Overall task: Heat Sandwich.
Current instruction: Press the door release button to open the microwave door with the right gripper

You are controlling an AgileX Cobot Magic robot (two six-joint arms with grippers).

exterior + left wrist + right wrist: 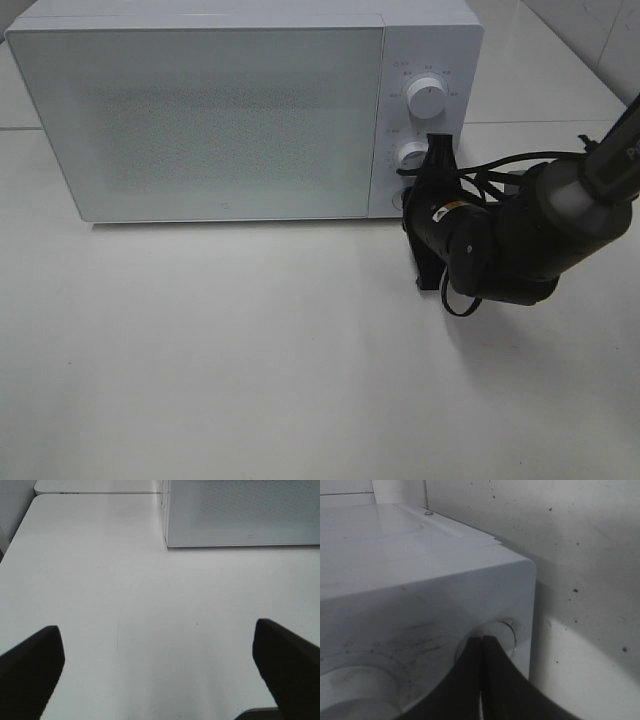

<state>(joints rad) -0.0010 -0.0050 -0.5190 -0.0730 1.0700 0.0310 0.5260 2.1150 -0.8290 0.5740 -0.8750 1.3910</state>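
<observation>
Sandwich: seen in no view, so its place relative to either gripper, and its look, could not be told.

White table (pixel 250 380): bare surface across the near half of the scene.

White microwave (pixel 200 110): stood at the far side of the table. Its door (pixel 210 120) was shut flush, and the speckled pale front hid the inside.

Right arm (pixel 540 230): black, came in from the right edge. It was bent low in front of the control panel at the microwave's right end, with cables looped round the wrist.

Left gripper (pixel 160 675): hung over bare table to the near left of the microwave. Its two dark fingers (pixel 30 670) were spread wide with nothing between them.

Right gripper (pixel 482 645): jaws pressed together, nothing held. The tips sat on a round button (pixel 497 630) at the panel's lower right corner.

Upper knob (pixel 428 98) and lower knob (pixel 413 155): white, stacked on the panel above that button, neither one touched.
</observation>
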